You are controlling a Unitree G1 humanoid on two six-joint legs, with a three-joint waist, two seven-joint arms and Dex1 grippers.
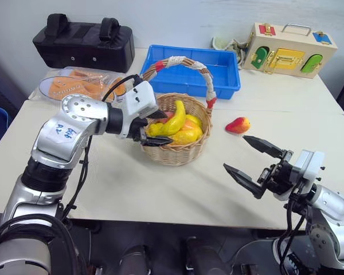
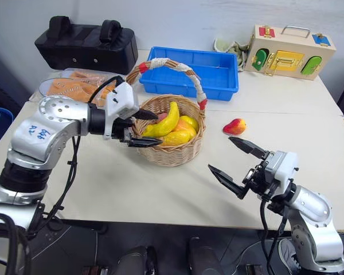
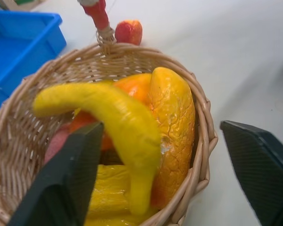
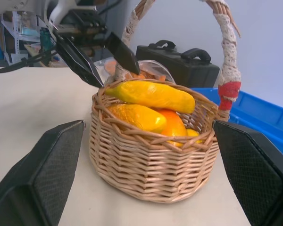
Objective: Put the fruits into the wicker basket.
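The basket [image 1: 178, 134] sits mid-desk [image 1: 132, 189], in front of a blue tray [image 1: 218, 71], with its white-wrapped handle arching over it. Inside it lie a banana [image 1: 173, 120] on top, a mango [image 1: 186, 135] beside it, and more orange and yellow pieces underneath. The left tool [image 1: 151, 127] hangs right at the basket's near-left rim, its fingers spread: one over the rim above the fruit, the other outside the wicker, with the banana's end lying between them but not pinched. A red-and-yellow pear [image 1: 238, 125] rests alone on the desk to the basket's right, just apart from it. The right tool [image 1: 252, 163] hovers nearer the desk's front edge, its fingers wide apart and empty, with the pear a little beyond its fingertips.
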